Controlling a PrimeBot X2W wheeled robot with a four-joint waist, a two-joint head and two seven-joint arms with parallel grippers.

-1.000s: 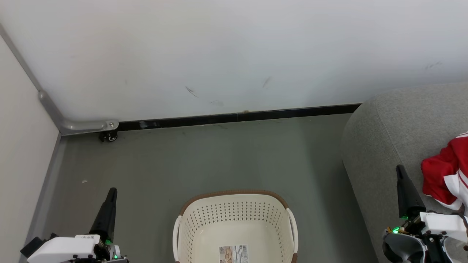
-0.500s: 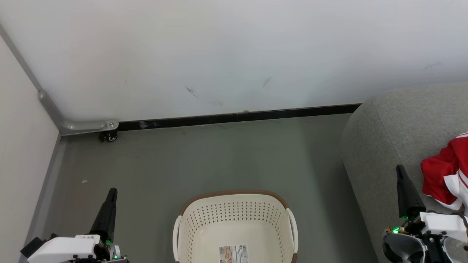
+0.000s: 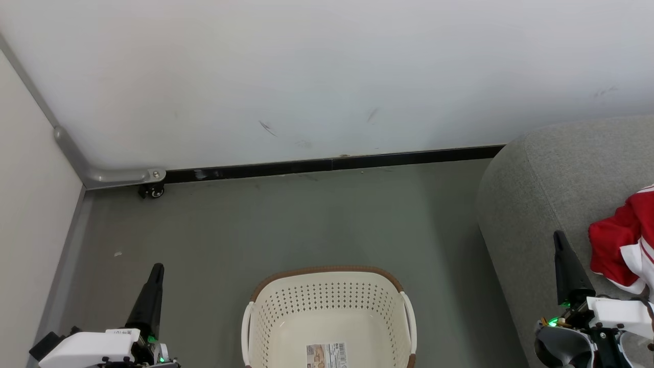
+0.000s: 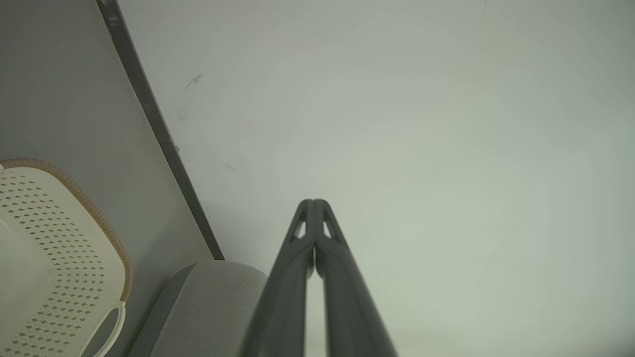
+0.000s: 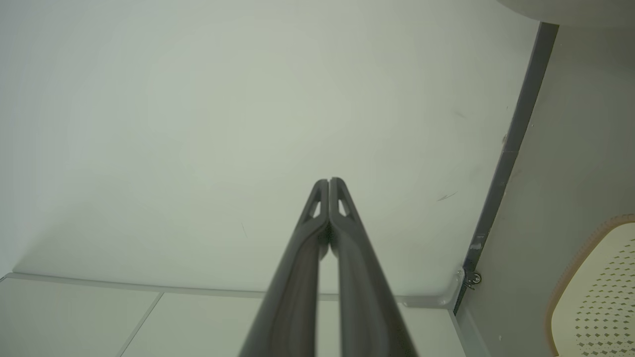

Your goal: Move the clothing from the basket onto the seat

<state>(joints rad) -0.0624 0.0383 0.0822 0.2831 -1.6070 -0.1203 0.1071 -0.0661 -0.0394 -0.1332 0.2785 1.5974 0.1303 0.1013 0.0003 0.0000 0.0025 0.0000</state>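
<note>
The cream basket (image 3: 327, 286) with a brown rim stands on the floor at the bottom centre, holding no garment, its paper label (image 3: 327, 354) showing on the bottom. Red clothing with white trim (image 3: 621, 245) lies on the grey seat (image 3: 552, 174) at the right edge. My left gripper (image 3: 157, 268) is at the lower left, shut, fingers touching with nothing between them (image 4: 313, 202). My right gripper (image 3: 559, 235) stands shut beside the clothing, just left of it, fingers pressed together (image 5: 329, 180). The basket's rim also appears in the left wrist view (image 4: 74, 188) and the right wrist view (image 5: 570, 277).
A white wall (image 3: 327, 76) with a black baseboard (image 3: 332, 163) closes the back. A grey metal bracket with a small caster (image 3: 152, 191) sits in the left corner by a side panel (image 3: 25, 204). Grey floor (image 3: 306, 220) stretches between the basket and the wall.
</note>
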